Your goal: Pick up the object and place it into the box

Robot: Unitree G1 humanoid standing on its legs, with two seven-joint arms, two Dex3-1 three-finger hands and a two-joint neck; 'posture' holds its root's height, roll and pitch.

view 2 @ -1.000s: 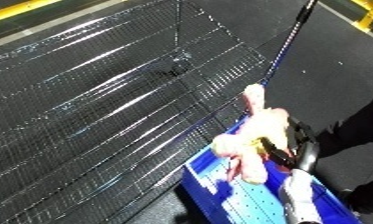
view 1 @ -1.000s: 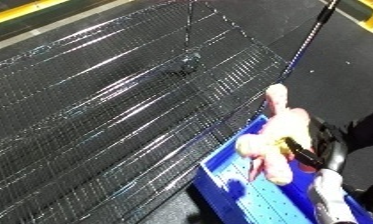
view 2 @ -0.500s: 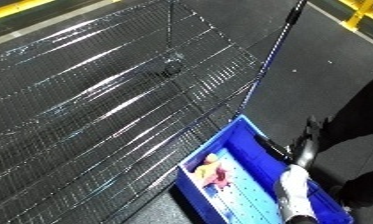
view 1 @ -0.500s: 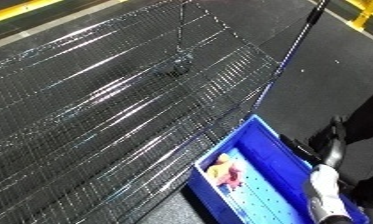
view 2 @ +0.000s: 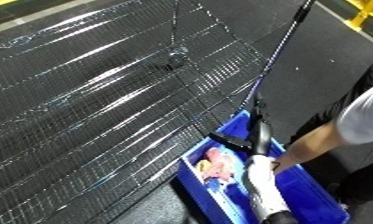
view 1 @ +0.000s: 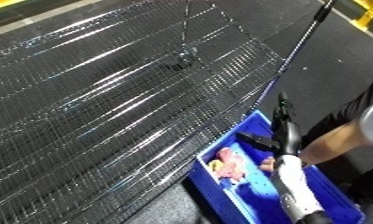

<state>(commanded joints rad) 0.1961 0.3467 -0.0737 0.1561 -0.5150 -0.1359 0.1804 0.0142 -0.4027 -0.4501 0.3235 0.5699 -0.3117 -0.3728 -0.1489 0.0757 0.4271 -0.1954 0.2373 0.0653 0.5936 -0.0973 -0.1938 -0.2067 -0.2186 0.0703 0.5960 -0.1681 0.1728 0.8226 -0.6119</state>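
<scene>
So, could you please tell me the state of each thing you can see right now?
pink object: lying inside the bin, released.
blue bin: upright, open at the top, holding the pink object.
right hand: black, over the bin, holding nothing; finger pose unclear.
left hand: not in view.
wire mesh surface: flat, with nothing lying on it.

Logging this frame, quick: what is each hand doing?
Left hand: not in view.
Right hand: above the blue bin, fingers unclear; cannot tell.
</scene>
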